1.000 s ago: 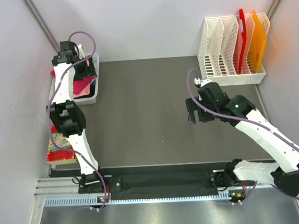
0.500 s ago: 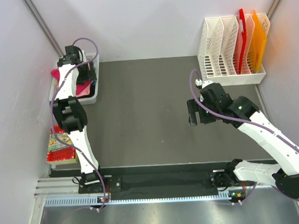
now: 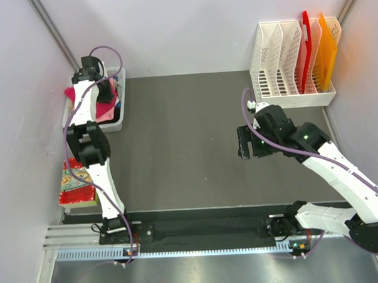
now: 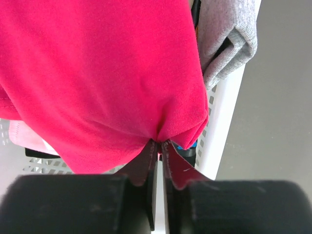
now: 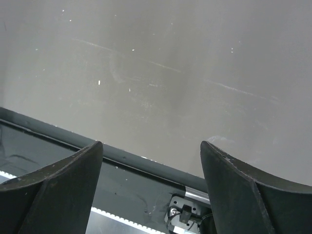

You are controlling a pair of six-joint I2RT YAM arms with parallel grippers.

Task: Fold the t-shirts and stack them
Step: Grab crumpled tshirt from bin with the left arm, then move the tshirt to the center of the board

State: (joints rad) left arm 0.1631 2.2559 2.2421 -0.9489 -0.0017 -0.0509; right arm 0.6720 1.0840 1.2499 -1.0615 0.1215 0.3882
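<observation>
Top: the left gripper (image 3: 104,94) is sitting in the basket (image 3: 113,125) with the shirt (image 3: 105,111), the right gripper (image 3: 243,143) hanging over the table (image 3: 176,136). Left wrist: it is clenching a thin fold, risking a slip or dragging the grey garment (image 4: 229,34) along. Right wrist: gaping, empty.

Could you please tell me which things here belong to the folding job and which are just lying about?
Job: magenta shirt, left hand pinching it, basket.
Lying about: rack, red and orange boards.
</observation>
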